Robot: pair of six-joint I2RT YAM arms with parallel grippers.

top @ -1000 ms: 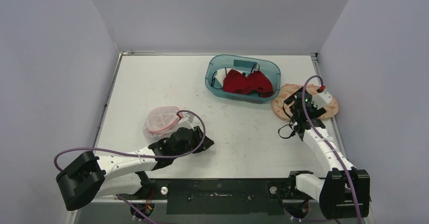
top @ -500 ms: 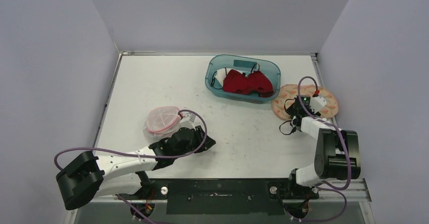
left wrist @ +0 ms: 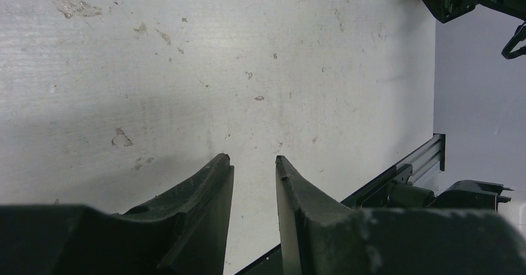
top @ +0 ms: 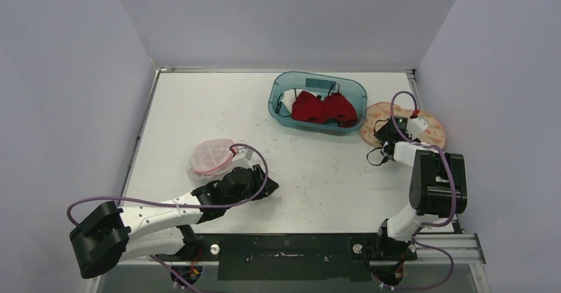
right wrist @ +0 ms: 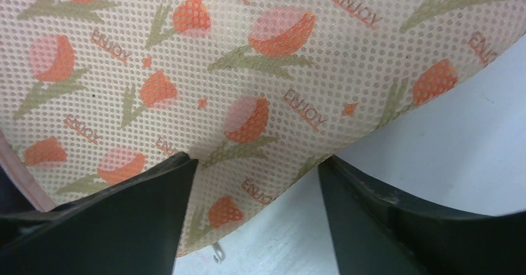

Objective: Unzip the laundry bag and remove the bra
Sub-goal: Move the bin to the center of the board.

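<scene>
- Bench (left wrist: 248,70): white, matt, finely ribbed, scuffed and speckled with small marks.
- Laundry bag (right wrist: 298,58): cream mesh cloth with a regular dotted weave. It is matt and printed with orange tulips and lettering, and has a pink cloth trim at one edge.
- Left jaws: black matt plastic, faintly grainy, worn pale along the edges.
- Right jaws: black plastic with a dull sheen.
- Bin (top: 272,101): teal see-through plastic, smooth and glossy.
- Bra (top: 324,110): red cloth, soft and matt.
- Pouch (top: 213,155): sheer pale mesh with a pink rim.
- Cable (top: 145,199): purple, with a smooth sheath.
- Arm link (top: 159,212): smooth white plastic.
- Rail (left wrist: 428,154): dull grey metal.
- Walls (top: 284,15): plain, matt, pale grey.
</scene>
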